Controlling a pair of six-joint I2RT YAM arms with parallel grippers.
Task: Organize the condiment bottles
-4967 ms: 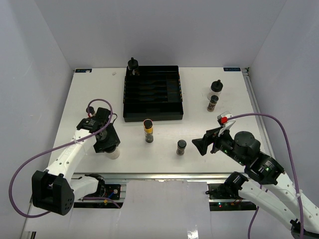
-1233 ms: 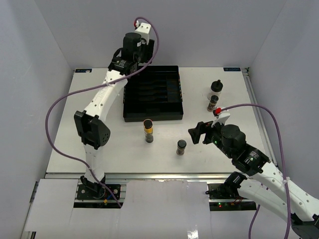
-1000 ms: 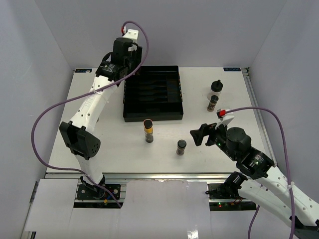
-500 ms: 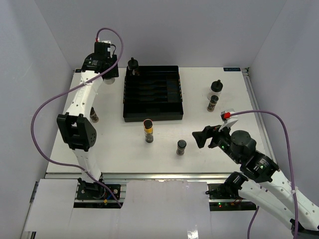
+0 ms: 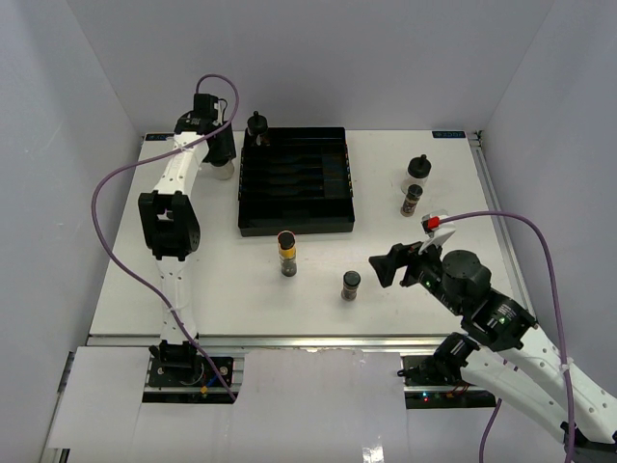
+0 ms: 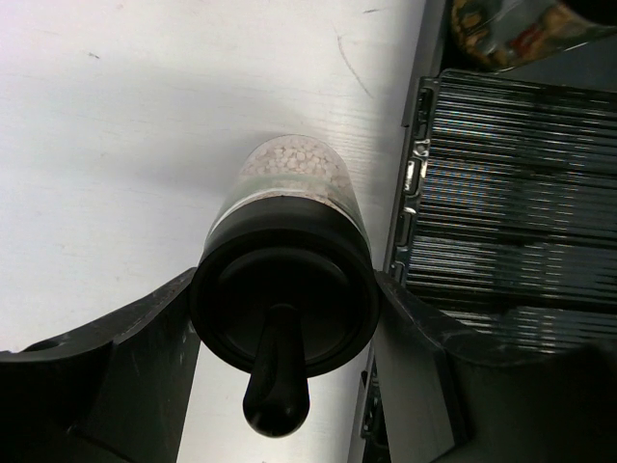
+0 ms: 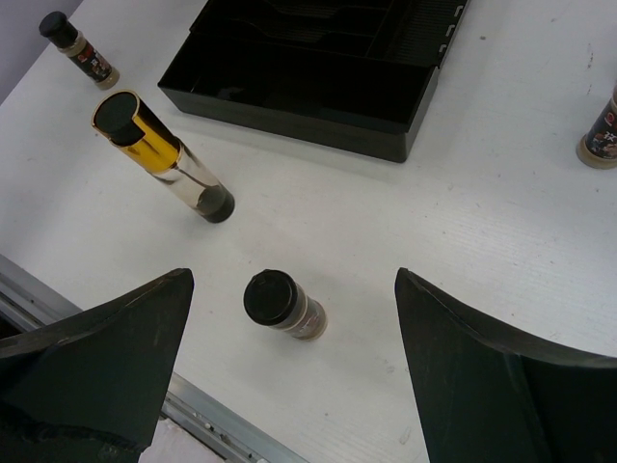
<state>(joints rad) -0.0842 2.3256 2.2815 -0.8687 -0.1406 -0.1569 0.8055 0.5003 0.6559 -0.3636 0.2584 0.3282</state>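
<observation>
my left arm is stretched far out toward 11 o'clock on the table, upper link nearly straight and wrist bent down. my left gripper hangs just off the 9 o'clock wall of the black slotted tray. its fingers are clamped on the black cap of a squat clear bottle, one on each side. in the wrist view the cap faces the lens. the long axis runs away from me down toward the tabletop, the pale-filled body leaning slightly to 12 o'clock and the knob to 6. i cannot tell whether the base touches the surface.

my right arm is folded low at 5 o'clock, and my right gripper stands wide apart, holding nothing and aimed toward 9 o'clock. a slim spice jar stands upright between and below its fingertips, lid up. the yellow-banded jar stands at that jar's 10 o'clock, near the tray's front wall.
</observation>
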